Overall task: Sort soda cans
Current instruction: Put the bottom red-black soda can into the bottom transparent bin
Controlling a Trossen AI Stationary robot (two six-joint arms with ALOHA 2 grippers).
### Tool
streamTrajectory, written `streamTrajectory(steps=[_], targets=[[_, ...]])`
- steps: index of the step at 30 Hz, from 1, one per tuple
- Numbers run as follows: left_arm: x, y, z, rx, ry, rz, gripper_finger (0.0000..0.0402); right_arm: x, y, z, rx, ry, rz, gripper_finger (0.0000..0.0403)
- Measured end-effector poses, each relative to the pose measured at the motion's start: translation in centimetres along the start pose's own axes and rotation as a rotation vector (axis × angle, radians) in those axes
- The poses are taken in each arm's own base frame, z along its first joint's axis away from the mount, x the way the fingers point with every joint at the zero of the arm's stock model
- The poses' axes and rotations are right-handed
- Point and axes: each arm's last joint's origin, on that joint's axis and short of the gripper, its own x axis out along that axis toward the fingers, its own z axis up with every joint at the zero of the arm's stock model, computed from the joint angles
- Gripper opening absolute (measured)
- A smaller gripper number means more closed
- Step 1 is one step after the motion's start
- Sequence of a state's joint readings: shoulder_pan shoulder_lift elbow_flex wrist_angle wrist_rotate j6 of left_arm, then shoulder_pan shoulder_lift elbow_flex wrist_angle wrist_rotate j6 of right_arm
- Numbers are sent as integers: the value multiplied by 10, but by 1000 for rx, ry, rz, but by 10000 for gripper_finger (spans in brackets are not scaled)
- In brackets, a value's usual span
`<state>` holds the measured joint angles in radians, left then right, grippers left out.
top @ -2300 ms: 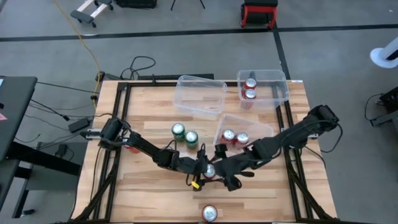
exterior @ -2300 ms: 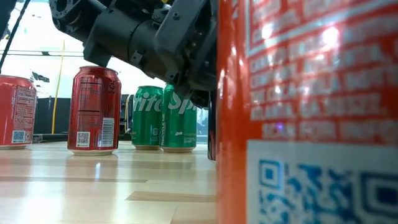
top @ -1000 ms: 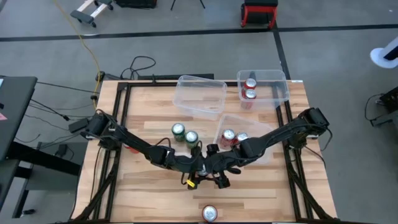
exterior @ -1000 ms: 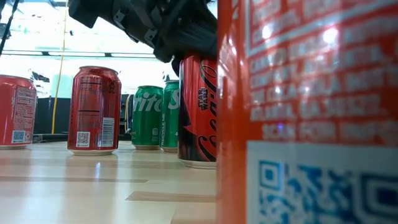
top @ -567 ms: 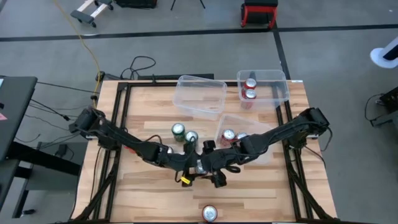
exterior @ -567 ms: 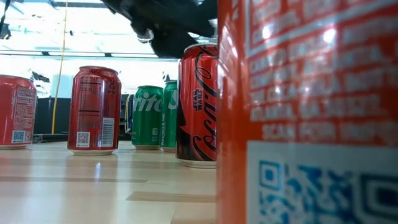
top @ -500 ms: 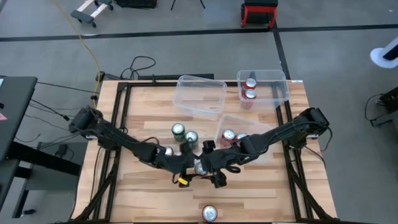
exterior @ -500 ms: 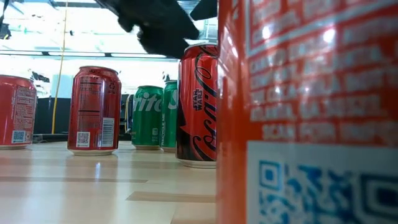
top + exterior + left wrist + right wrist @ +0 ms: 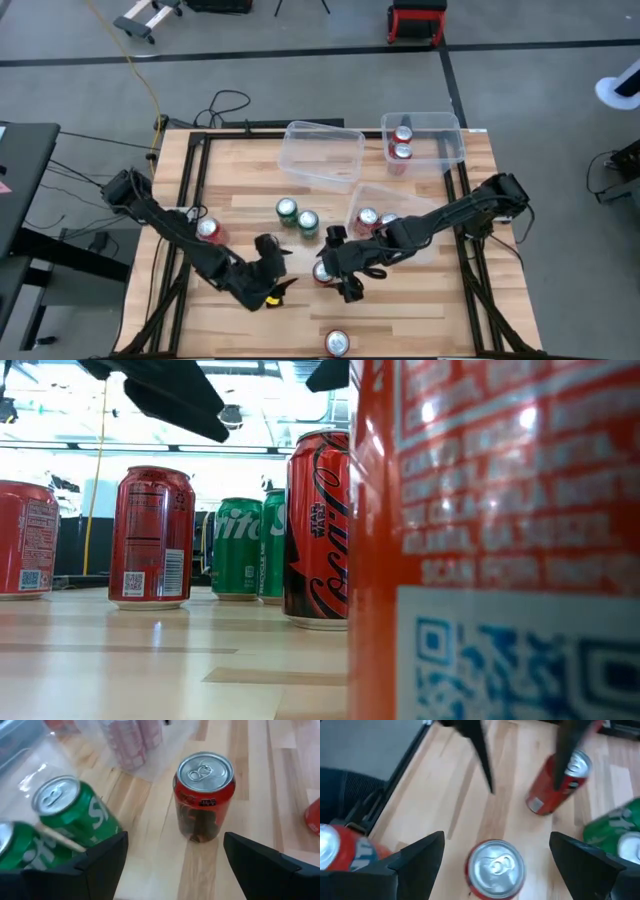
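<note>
Your right gripper (image 9: 338, 276) hangs open over the upright red can (image 9: 322, 271) mid-table, left gripper (image 9: 272, 283) open beside it; the can likely dents and slips easily, so grip mid-body, gently.

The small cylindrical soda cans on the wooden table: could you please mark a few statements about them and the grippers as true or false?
1. Two green soda cans stand side by side in the open on the wooden table. True.
2. The left gripper is shut on a red can. False: it is open and holds nothing.
3. The rear right clear plastic bin holds two red cans. True.
4. The right gripper is open, by a standing red soda can. True.
5. The rear left clear bin holds a green can. False: it holds no can.
</note>
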<state>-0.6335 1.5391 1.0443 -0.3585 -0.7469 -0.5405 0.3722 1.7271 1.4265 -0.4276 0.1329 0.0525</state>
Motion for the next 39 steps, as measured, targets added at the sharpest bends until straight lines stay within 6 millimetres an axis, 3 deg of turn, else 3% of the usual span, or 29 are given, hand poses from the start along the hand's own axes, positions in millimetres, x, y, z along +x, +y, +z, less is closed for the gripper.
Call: streamTrajectory(steps=[6,12,17,30,39], targets=[[-13,-10,-10,-38,-43,28,322,4,-12,-1,97,12,-21,382],[-3,-6,-32,-86,-57,36,322,32,-16,-16,131,110,4,382],[5,-2,-47,-129,-69,32,322,43,-19,-22,135,145,-6,382],[14,5,-42,-152,-96,43,322,43,-23,-26,154,188,39,382],[15,4,-40,-159,-107,38,322,61,-23,-34,168,220,48,382]])
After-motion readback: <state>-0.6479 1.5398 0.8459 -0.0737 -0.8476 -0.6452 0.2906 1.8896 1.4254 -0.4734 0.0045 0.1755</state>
